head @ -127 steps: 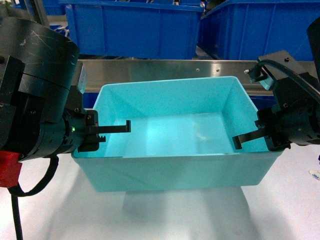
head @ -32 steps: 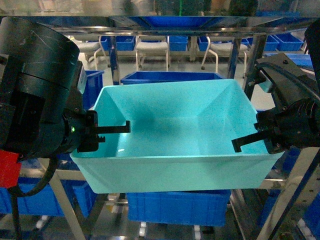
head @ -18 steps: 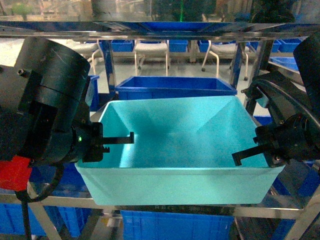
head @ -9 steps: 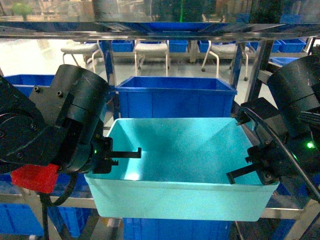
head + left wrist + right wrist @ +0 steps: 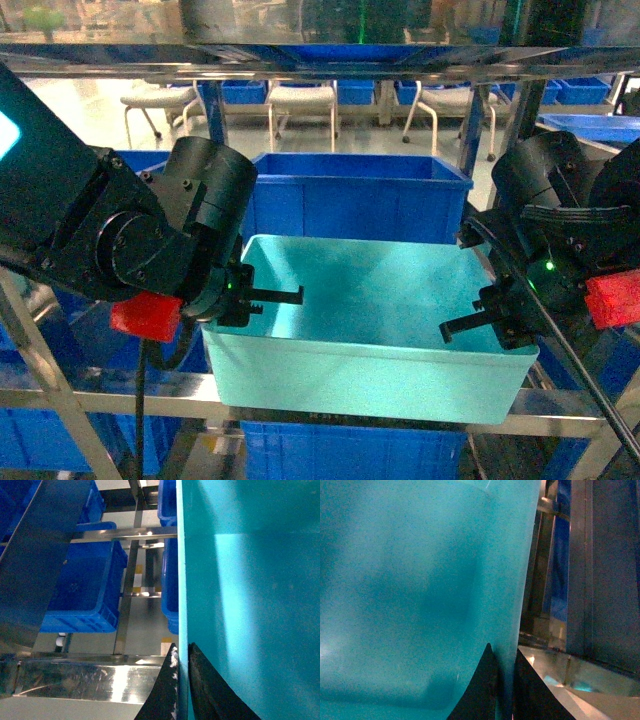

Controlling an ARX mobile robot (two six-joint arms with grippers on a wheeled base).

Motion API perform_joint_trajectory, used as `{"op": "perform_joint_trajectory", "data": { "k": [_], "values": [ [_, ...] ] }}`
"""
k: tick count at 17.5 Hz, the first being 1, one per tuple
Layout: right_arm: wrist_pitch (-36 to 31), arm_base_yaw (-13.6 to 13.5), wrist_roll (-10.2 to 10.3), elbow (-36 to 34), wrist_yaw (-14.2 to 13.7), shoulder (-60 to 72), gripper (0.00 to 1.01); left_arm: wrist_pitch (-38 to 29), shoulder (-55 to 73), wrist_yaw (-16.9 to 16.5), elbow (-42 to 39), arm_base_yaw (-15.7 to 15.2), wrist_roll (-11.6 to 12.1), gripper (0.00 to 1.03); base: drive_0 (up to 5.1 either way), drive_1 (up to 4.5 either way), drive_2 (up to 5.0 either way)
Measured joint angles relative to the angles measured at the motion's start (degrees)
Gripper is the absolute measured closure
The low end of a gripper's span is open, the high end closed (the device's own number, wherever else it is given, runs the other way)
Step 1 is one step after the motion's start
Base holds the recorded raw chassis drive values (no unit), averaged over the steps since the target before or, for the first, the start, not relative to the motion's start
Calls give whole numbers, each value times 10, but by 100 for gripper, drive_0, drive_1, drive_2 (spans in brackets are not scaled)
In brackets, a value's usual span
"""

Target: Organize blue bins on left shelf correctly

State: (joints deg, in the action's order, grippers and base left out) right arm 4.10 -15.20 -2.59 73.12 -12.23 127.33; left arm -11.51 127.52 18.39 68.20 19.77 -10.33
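Lowered onto the left shelf (image 5: 120,395), the turquoise bin (image 5: 370,370) lies crosswise; left fingers (image 5: 181,680) and right fingers (image 5: 502,690) each pinch an end wall.

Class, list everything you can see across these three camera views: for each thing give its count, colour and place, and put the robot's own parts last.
Turquoise bin: one, light turquoise, centre, held by both side walls above the front beam.
Steel shelf: one, shiny silver, beams and uprights around the bin.
Royal-blue crates: several, dark blue, behind, below and beside the turquoise bin.
Chairs: a few, white, far background floor.
Left end effector: one, black, clamped on the bin's left wall.
Right end effector: one, black, clamped on the bin's right wall.
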Motion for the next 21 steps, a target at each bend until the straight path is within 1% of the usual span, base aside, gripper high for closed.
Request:
{"op": "perform_joint_trajectory", "data": {
  "k": [3, 5, 6, 7, 8, 10, 11, 13, 15, 16, 17, 18, 19, 21],
  "values": [
    [20, 16, 8, 53, 3, 33, 98, 23, 31, -2, 60, 1, 5, 101, 0, 0, 0],
    [33, 25, 11, 75, 16, 42, 98, 39, 50, -3, 84, 2, 3, 101, 0, 0, 0],
    [34, 26, 11, 77, 32, 45, 98, 47, 58, -3, 94, 2, 3, 101, 0, 0, 0],
    [36, 26, 9, 77, 41, 47, 93, 53, 62, -1, 100, 0, 2, 98, 0, 0, 0],
    [41, 24, -3, 77, 48, 47, 82, 49, 63, 4, 101, 0, 2, 87, 0, 0, 0],
    [36, 16, -14, 78, 61, 47, 63, 44, 63, -3, 109, 4, 2, 68, 0, 0, 0],
    [35, 13, -16, 80, 63, 47, 56, 43, 63, -4, 110, 8, 2, 61, 0, 0, 0],
    [36, 9, -17, 82, 67, 47, 35, 48, 62, -8, 108, 15, 1, 41, 0, 0, 0],
    [44, 9, -20, 81, 66, 46, 19, 38, 38, -9, 72, 17, 0, 25, 0, 0, 0],
    [43, 9, -19, 72, 62, 44, 8, 47, 12, -9, 49, 17, -3, 14, 0, 0, 0],
    [41, 9, -21, 62, 53, 38, 1, 51, -15, -4, 27, 17, -8, 4, 0, 0, 0],
    [40, 9, -25, 53, 46, 31, 4, 48, -35, -3, 9, 17, -9, 5, 0, 0, 0],
    [37, 9, -26, 47, 45, 24, 3, 45, -55, -3, -10, 17, -12, 5, 0, 0, 0],
    [4, 5, -33, 26, 35, 3, 3, 49, -86, -7, -46, 18, -15, 5, 0, 0, 0]
  ]
}}
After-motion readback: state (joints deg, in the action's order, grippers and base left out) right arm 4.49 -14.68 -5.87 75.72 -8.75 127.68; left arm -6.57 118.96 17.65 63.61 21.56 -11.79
